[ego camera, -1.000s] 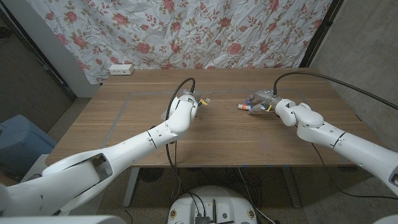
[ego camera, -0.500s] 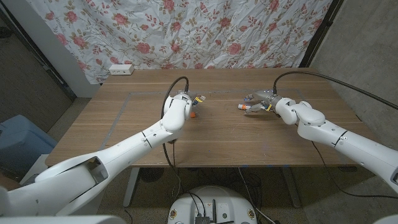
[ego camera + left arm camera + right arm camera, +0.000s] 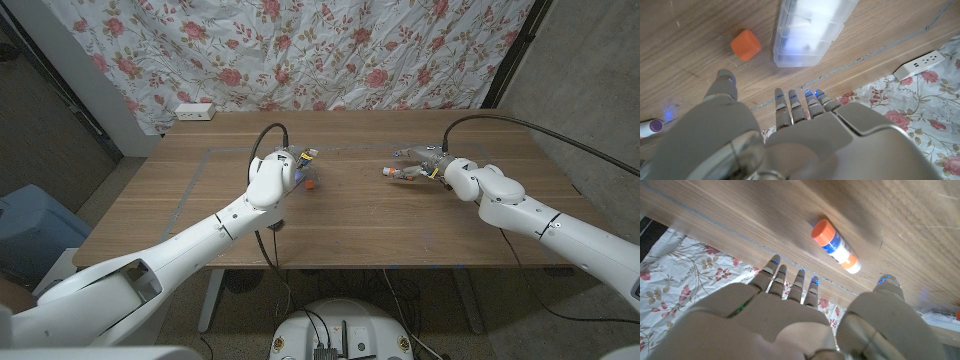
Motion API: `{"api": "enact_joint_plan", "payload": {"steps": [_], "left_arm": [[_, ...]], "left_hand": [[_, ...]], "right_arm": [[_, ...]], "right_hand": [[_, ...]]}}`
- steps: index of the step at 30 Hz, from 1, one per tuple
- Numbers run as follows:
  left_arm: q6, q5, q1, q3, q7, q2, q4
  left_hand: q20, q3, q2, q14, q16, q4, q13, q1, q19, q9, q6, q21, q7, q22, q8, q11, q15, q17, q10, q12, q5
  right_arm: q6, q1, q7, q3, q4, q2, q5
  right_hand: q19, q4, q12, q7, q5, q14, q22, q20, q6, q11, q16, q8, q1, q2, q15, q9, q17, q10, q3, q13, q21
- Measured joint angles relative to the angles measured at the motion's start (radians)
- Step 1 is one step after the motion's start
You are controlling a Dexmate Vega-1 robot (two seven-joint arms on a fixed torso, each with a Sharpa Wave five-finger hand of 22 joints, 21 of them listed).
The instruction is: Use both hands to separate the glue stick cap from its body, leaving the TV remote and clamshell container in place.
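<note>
Both pieces lay apart on the wooden tabletop (image 3: 360,215): small orange cap (image 3: 745,45) beside my empty, spread left hand (image 3: 747,130), white-and-blue glue stick body (image 3: 835,246) beyond my empty, spread right hand (image 3: 790,315). I feared nudging the clear plastic clamshell container (image 3: 810,30).

wooden table (image 3: 350,225) | on it: orange cap (image 3: 745,45); clamshell container (image 3: 812,27); glue stick (image 3: 835,246)
</note>
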Motion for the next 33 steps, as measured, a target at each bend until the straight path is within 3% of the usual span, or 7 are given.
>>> {"api": "enact_joint_plan", "payload": {"steps": [6,10,15,21,33], "left_arm": [[-0.003,-0.126,0.034,-0.045,0.128,0.019,-0.016],[-0.017,-0.204,0.055,-0.075,0.208,0.026,-0.022],[-0.047,-0.329,0.081,-0.118,0.323,0.032,-0.022],[-0.096,-0.477,0.109,-0.169,0.439,0.048,-0.013],[-0.249,-0.713,0.157,-0.241,0.606,0.089,0.038]], "left_hand": [[0.000,-0.004,0.012,0.000,0.000,0.004,-0.001,-0.012,0.000,0.000,-0.005,0.005,0.005,0.002,0.000,0.000,0.000,-0.001,-0.007,0.000,0.000],[-0.004,0.000,0.020,0.000,0.000,0.008,-0.005,-0.020,0.004,0.000,-0.009,0.005,0.009,0.002,0.000,0.003,0.000,-0.001,-0.014,0.000,0.000],[-0.009,0.000,0.030,0.000,0.000,0.008,-0.005,-0.030,0.009,0.000,-0.029,0.005,0.025,0.002,0.000,0.004,0.000,-0.001,-0.015,0.004,0.000],[-0.013,0.001,0.044,0.000,0.000,0.009,-0.005,-0.044,0.013,0.000,-0.054,0.005,0.032,0.000,0.000,0.011,0.000,-0.001,-0.021,0.004,0.000],[-0.020,0.010,0.078,0.000,0.000,0.025,-0.005,-0.078,0.020,-0.003,-0.069,0.012,0.059,0.002,0.000,0.023,0.000,0.000,-0.034,0.004,0.000]], "right_arm": [[0.037,-0.009,-0.028,0.027,0.015,0.007,0.073],[0.060,-0.014,-0.049,0.043,0.026,0.013,0.119],[0.081,-0.025,-0.079,0.064,0.043,0.029,0.175],[0.100,-0.037,-0.122,0.083,0.056,0.046,0.246],[0.123,-0.075,-0.216,0.121,0.071,0.073,0.379]], "right_hand": [[-0.007,0.017,0.000,0.007,0.000,-0.016,0.000,-0.008,-0.007,0.016,-0.007,0.001,-0.033,0.008,-0.013,0.000,-0.003,-0.016,-0.011,-0.005,0.000],[0.004,0.030,0.000,0.014,-0.005,-0.015,0.000,-0.033,-0.014,0.010,-0.007,0.004,-0.061,0.013,-0.028,0.000,-0.004,-0.021,-0.019,-0.005,0.000],[0.000,0.049,0.004,0.020,-0.012,-0.008,0.000,-0.044,-0.020,0.010,-0.007,0.004,-0.093,0.021,-0.042,0.000,-0.008,-0.021,-0.028,-0.009,0.000],[-0.012,0.069,0.004,0.061,-0.020,-0.014,0.000,-0.056,-0.039,0.010,-0.007,0.004,-0.126,0.033,-0.054,0.000,-0.017,-0.021,-0.039,-0.014,0.000],[0.001,0.076,0.009,0.108,-0.027,-0.002,0.000,-0.076,-0.038,0.010,-0.007,0.005,-0.154,0.040,-0.069,-0.005,-0.026,-0.021,-0.045,-0.019,0.000]]}}
